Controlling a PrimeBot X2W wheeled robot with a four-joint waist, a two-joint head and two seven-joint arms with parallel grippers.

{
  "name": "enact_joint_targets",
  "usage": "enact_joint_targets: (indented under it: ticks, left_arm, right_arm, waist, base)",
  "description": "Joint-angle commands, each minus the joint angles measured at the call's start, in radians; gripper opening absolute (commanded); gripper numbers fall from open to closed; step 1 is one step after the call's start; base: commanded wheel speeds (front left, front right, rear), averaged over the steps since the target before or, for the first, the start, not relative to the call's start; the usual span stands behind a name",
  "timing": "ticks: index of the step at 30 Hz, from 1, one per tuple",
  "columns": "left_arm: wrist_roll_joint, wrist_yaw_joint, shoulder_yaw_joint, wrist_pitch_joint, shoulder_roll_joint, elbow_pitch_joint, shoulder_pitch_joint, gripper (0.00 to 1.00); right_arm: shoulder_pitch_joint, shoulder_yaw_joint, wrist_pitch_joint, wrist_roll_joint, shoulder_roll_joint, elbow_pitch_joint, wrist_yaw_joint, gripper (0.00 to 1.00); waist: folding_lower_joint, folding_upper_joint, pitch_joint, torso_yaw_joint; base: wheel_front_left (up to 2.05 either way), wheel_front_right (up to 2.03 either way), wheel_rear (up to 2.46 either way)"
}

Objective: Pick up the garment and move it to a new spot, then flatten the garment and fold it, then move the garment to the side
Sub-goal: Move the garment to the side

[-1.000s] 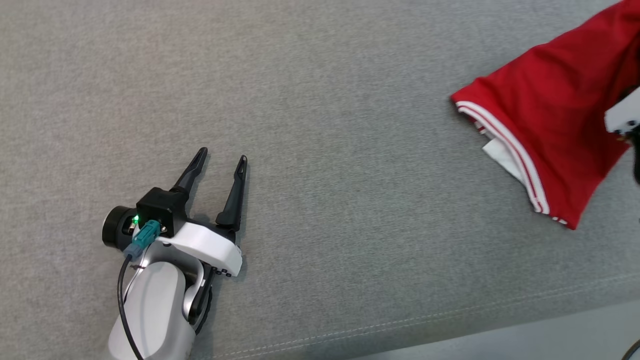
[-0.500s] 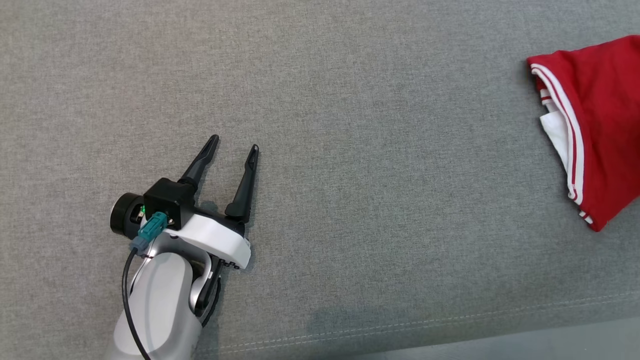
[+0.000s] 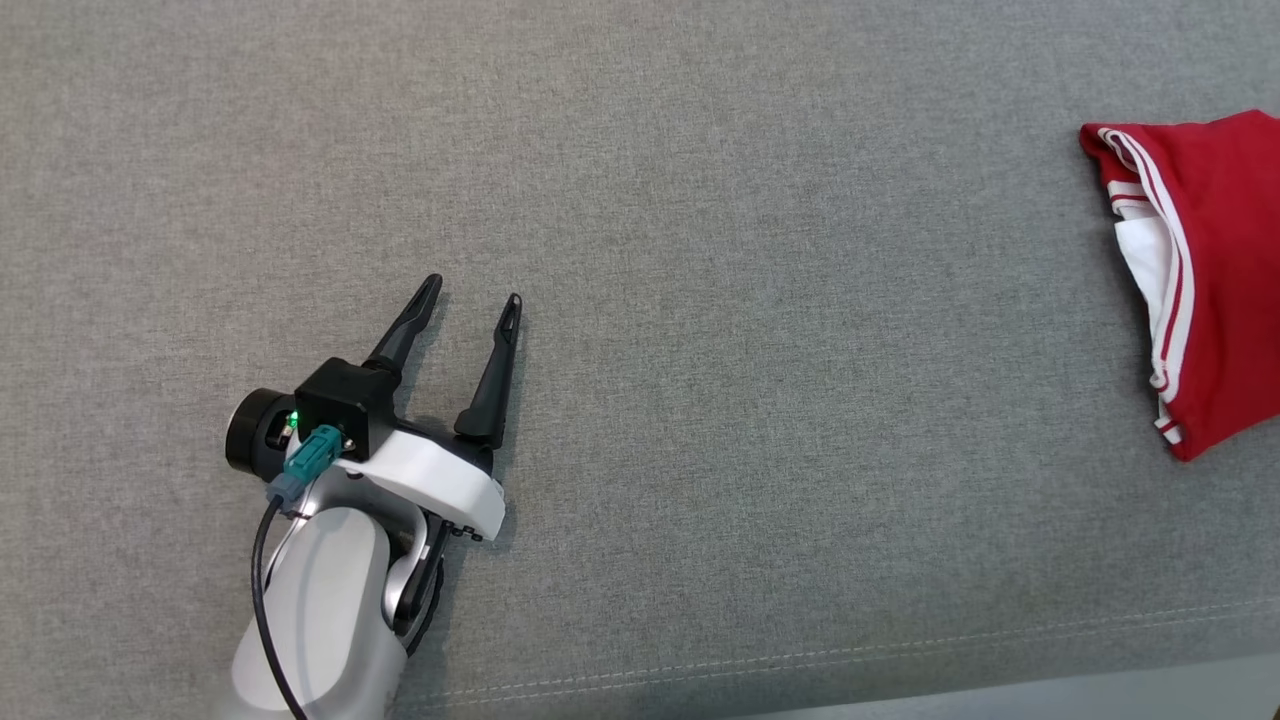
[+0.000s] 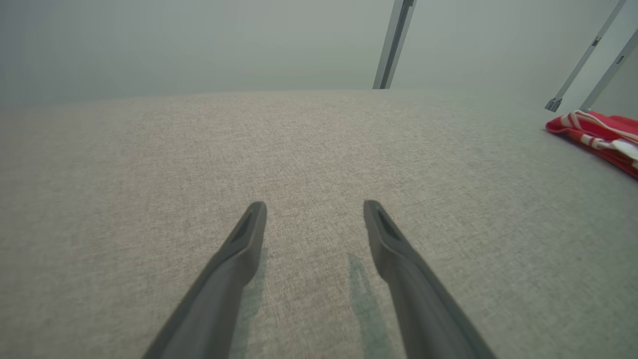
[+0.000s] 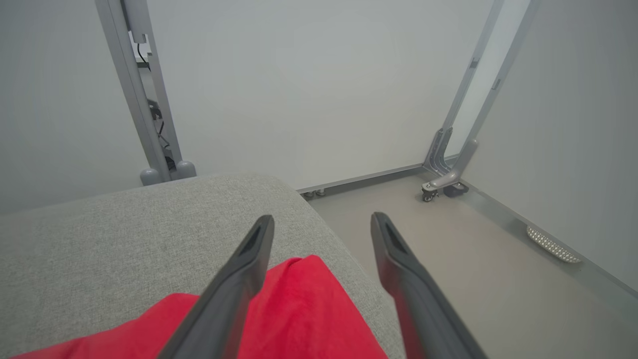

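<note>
1. Well off to the right of the left gripper, at the right edge of the head view, the red garment lies bunched on the grey fabric surface, partly cut off by the frame.
2. Facing that gripper is the garment's white-striped hem, with a patch of white inner cloth beside it.
3. The left gripper's two dark fingers are spread wide with nothing between them, low over bare fabric. In the left wrist view, the left gripper casts faint finger shadows on the cloth beneath.
4. Ahead and far right of those fingertips, the garment shows as a low red heap, well apart from them.
5. Behind the left gripper, toward its wrist, a stitched seam runs along the surface's near edge.
6. The right gripper stands wide open and holds nothing. The garment lies below and between its fingers. Whether cloth touches them cannot be told.
7. Just beyond the right fingertips the surface ends in a rounded corner. Past it lie the pale floor, a grey metal post to the left and a castered frame foot to the right.
</note>
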Motion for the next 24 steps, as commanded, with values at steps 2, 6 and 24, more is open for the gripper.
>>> enact_joint_targets:
  ticks: [2,6,24]
  left_arm:
    - [-0.004,0.001,0.033,-0.005,0.013,-0.021,-0.001,1.0]
    - [-0.007,0.007,0.037,-0.005,0.013,-0.019,0.01,1.0]
    - [-0.052,0.057,0.076,-0.005,0.013,0.023,0.136,1.0]
  right_arm:
    - [0.012,0.005,-0.013,-0.043,0.012,-0.069,0.0,1.0]
    - [0.023,0.018,-0.013,-0.051,0.042,-0.116,0.0,1.0]
    - [0.281,0.289,-0.013,0.161,0.137,-0.253,0.0,1.0]
  waist:
    - [0.0,0.0,-0.026,0.003]
    - [0.0,0.0,-0.059,0.006]
    - [0.0,0.0,-0.281,0.055]
  base:
    - [0.0,0.0,0.0]
    - [0.0,0.0,0.0]
    - [0.0,0.0,0.0]
